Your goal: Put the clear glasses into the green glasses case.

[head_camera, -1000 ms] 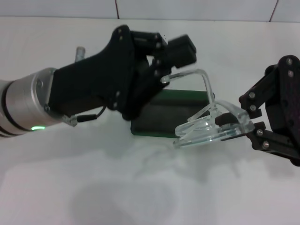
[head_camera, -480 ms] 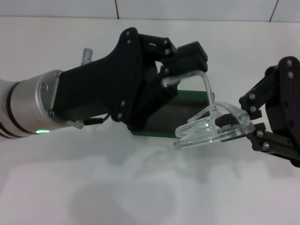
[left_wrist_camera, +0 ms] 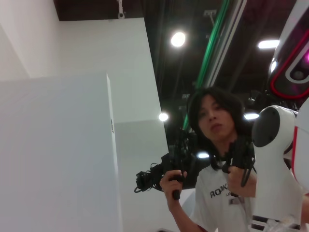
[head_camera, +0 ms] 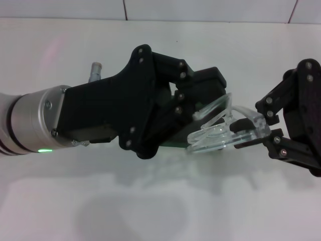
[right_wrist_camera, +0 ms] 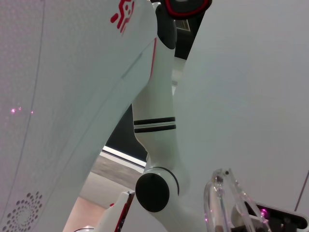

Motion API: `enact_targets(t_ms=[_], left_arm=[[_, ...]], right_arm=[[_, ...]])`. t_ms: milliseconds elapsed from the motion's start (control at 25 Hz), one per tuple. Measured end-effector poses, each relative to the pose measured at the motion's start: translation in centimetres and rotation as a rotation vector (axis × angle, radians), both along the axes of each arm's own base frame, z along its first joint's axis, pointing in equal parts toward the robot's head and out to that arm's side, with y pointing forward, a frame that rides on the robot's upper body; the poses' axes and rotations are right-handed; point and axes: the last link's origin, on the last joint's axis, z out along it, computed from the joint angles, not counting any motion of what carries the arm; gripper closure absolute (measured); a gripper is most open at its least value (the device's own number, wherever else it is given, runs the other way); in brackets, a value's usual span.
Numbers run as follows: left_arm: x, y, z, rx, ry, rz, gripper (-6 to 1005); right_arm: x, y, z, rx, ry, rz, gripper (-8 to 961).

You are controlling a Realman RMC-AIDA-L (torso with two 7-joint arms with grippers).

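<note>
The clear glasses (head_camera: 220, 134) hang high above the white table (head_camera: 150, 201), held level at one lens by my right gripper (head_camera: 243, 134), which is shut on them. One thin clear arm of the glasses lies folded down toward the frame, and its tip touches my left gripper (head_camera: 198, 108). That black left hand reaches in from the left and covers nearly all of the green glasses case (head_camera: 176, 146), so only a dark green sliver shows beneath it. The right wrist view shows the glasses' edge (right_wrist_camera: 227, 203) close up.
The table's back edge meets a white tiled wall (head_camera: 200, 10). A short silver stub (head_camera: 95, 68) sticks up behind the left arm. In the left wrist view a person (left_wrist_camera: 217, 145) stands holding hand controllers beside a white robot body (left_wrist_camera: 277, 164).
My left gripper has moved right and forward over the case. The glasses' raised arm has swung down from upright to folded. The right gripper holds its place.
</note>
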Motion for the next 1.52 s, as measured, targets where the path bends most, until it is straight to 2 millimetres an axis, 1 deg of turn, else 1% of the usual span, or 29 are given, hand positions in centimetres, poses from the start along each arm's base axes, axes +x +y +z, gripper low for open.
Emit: enact_targets(t_ms=[360, 560, 760, 1120, 1520], left_arm=[[0.0, -0.1, -0.1, 0.003, 0.003, -0.004, 944], [-0.2, 0.8, 0.0, 0.058, -0.001, 0.050, 944], [0.0, 1.0, 0.0, 0.068, 0.002, 0.044, 944], [0.9, 0.1, 0.0, 0.031, -0.001, -0.043, 944], [0.7, -0.1, 0.0, 0.022, -0.002, -0.038, 944]], right_arm=[[0.0, 0.1, 0.0, 0.001, 0.000, -0.004, 906], [0.0, 0.0, 0.0, -0.001, 0.000, 0.000, 906], [0.0, 0.0, 0.0, -0.002, 0.000, -0.001, 906], [0.2, 0.1, -0.1, -0.005, 0.001, -0.012, 906], [0.1, 0.1, 0.0, -0.006, 0.009, -0.011, 906]])
